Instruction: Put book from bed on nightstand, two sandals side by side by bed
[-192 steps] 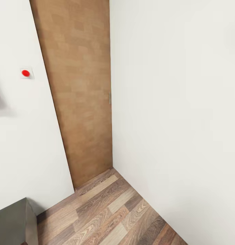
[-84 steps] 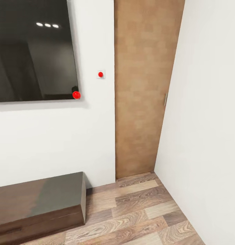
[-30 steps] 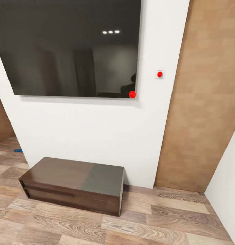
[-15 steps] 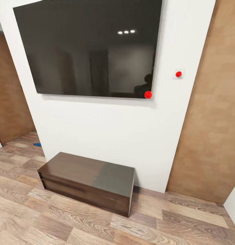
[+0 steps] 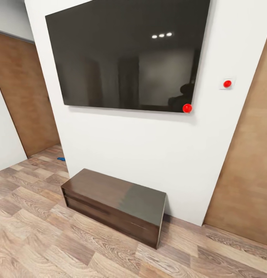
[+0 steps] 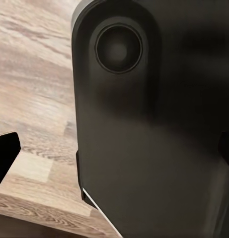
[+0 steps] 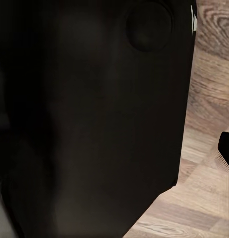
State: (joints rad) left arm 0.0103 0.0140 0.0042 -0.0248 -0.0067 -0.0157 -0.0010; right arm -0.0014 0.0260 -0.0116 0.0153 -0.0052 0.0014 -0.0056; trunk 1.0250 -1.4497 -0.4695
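The book, the bed and the nightstand are out of view. A small bright blue sliver (image 5: 61, 158), which looks like one of the sandals, lies on the floor at the far left, half hidden behind the wall's corner. In the left wrist view, my left gripper (image 6: 114, 153) is open; its dark fingertips (image 6: 5, 154) sit at opposite edges of the picture, in front of my own dark body. In the right wrist view, my right gripper (image 7: 114, 148) faces the same dark body, with one fingertip (image 7: 226, 148) far out at the edge. Nothing is held.
A large black screen (image 5: 129, 58) hangs on a white wall. Below it a low dark-brown cabinet (image 5: 114, 202) stands on the wood-plank floor (image 5: 41, 239). A brown door (image 5: 249, 173) is at the right. Another brown door (image 5: 27, 96) is beyond the wall's corner at the left.
The camera has swung left: the corner door slid off to the right, and the screen and cabinet came fully into view. The left doorway and blue sliver now show.
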